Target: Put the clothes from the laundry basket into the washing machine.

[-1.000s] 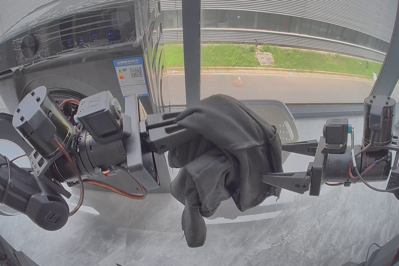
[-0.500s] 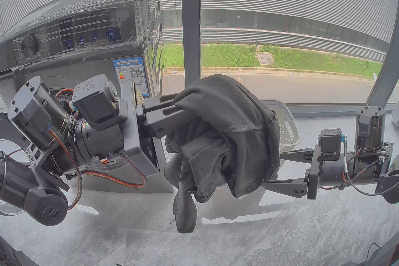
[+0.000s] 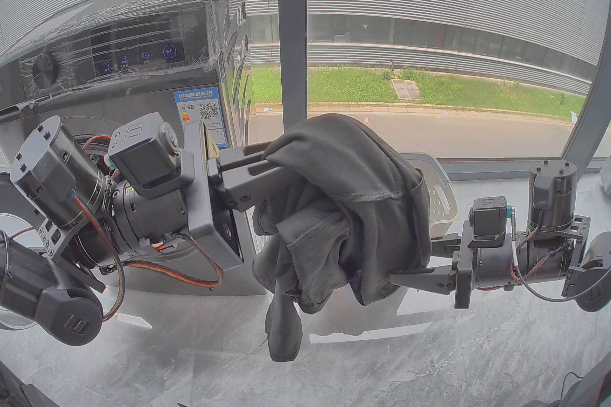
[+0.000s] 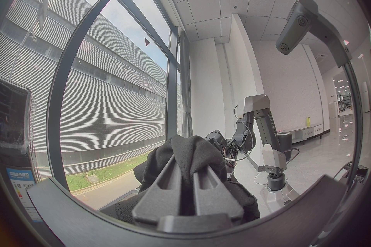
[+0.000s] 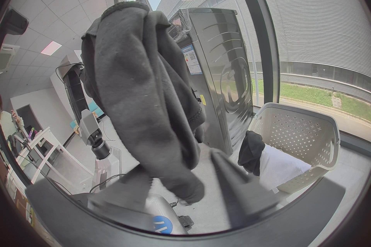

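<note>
A dark grey garment (image 3: 347,205) hangs bunched in the air, with my left gripper (image 3: 270,170) shut on its upper fold. In the left wrist view the two fingers (image 4: 166,186) press together under the cloth (image 4: 193,151). My right gripper (image 3: 417,265) is open at the garment's right side, and its fingers (image 5: 235,182) stand on either side of the cloth there. The washing machine (image 3: 140,58) is at the left behind my left arm. The white laundry basket (image 5: 305,132) holds a white cloth (image 5: 280,166) and a black one (image 5: 250,151).
A dark window post (image 3: 291,33) rises behind the garment. The grey marble floor (image 3: 382,357) stretches below both arms. The basket (image 3: 442,192) stands against the window just right of the machine. A device on a stand (image 5: 94,139) is farther back in the room.
My left gripper has lifted the garment a little and drawn it slightly left. My right gripper has moved left, closer in to the garment's right side.
</note>
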